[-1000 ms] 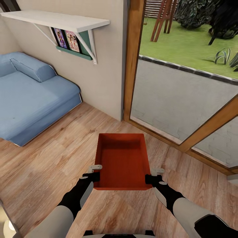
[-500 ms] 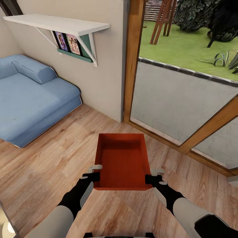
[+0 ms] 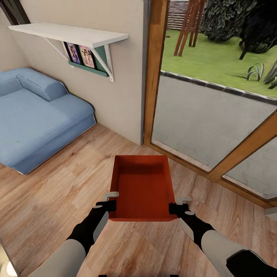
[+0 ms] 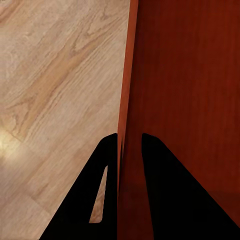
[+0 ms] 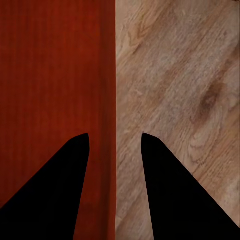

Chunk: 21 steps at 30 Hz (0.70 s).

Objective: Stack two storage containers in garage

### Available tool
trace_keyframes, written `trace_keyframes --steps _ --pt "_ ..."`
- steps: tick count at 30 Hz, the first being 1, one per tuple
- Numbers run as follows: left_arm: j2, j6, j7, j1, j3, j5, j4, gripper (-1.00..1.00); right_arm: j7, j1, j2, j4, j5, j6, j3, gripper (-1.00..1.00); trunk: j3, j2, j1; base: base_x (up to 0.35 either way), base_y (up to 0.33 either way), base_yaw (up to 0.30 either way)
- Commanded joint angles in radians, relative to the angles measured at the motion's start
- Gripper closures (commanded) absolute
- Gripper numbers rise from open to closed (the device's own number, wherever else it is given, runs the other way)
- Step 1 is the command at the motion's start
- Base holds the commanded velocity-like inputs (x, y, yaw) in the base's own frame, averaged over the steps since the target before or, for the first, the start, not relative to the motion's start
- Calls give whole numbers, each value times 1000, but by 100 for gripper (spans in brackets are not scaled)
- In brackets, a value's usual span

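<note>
Head view: storage container [image 3: 141,188] carried level above the living room's plank floor [image 3: 54,192], near the glass doors [image 3: 215,115]. Left tool [image 3: 111,201] and right tool [image 3: 179,204] each clamp a side wall; the right grip looks looser. Advice: keep both arms matched, bin level, while turning toward the garage.

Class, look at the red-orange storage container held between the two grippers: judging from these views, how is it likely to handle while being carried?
The storage container probably stays stiff: its thin side walls look straight where the left gripper and right gripper each straddle one. It is likely light, since it appears empty. Its smooth walls could slip, and held only near its near end, it may tip forward.
</note>
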Motion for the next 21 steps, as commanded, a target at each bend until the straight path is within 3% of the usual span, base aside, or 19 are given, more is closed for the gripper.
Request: trace_keyframes --steps 1,21 --pt "1 -1 15 -1 -4 -13 -4 100 6 -1 0 2 -27 -3 8 100 0 -2 1 0 0 0" --pt "1 -1 15 -1 -2 -12 -3 100 4 -1 1 4 -29 -3 6 100 31 -2 1 0 0 0"
